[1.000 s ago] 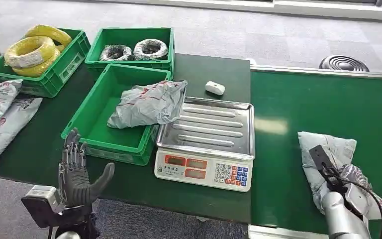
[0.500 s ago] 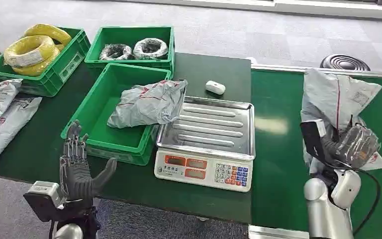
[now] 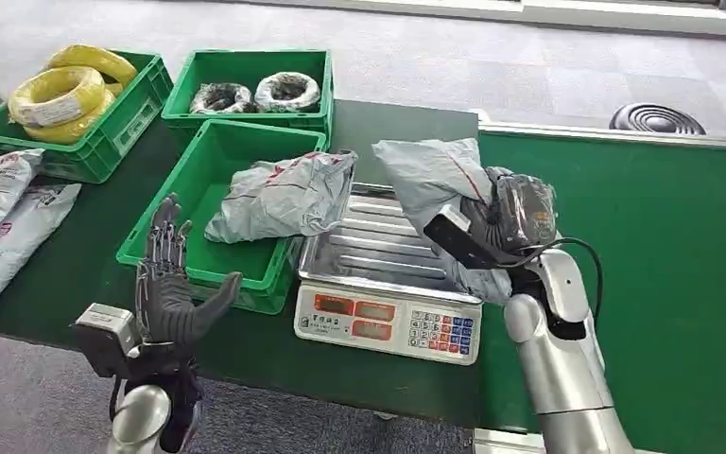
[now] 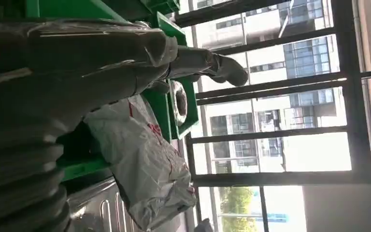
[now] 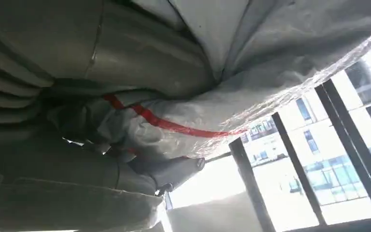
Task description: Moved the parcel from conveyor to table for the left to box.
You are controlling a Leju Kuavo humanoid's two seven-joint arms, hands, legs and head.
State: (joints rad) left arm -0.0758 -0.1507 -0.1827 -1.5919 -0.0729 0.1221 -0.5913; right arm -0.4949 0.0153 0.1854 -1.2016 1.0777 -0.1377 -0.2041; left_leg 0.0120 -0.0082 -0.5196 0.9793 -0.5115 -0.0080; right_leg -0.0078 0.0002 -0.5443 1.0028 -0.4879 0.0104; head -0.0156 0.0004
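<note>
The right arm rises from the near edge of the conveyor (image 3: 624, 227), bent at the elbow, its forearm leaning in toward the table (image 3: 406, 128). The right hand (image 3: 515, 213) is wrapped around a grey parcel (image 3: 425, 170), fingers curled into the crumpled plastic. It holds the parcel in the air above the right side of the scale (image 3: 388, 274), over the steel tray, with part of the bag hanging down past the tray's near right corner. In the right wrist view the bag (image 5: 251, 63) bulges against the hand, a red stripe running across the plastic.

The left arm stands at the near left edge of the table, forearm upright. The left hand (image 3: 170, 288) holds nothing; its fingers point straight up, slightly apart, and the thumb sticks out toward the scale. It hovers just in front of the nearest green bin (image 3: 165, 251).

Another grey bag (image 3: 279, 199) lies in that bin, draped over its right rim beside the scale. Two more green bins sit behind, one with yellow coils (image 3: 61, 95) and one with dark coils (image 3: 255, 95). A small white object (image 3: 408, 166) lies on the table behind the scale.
</note>
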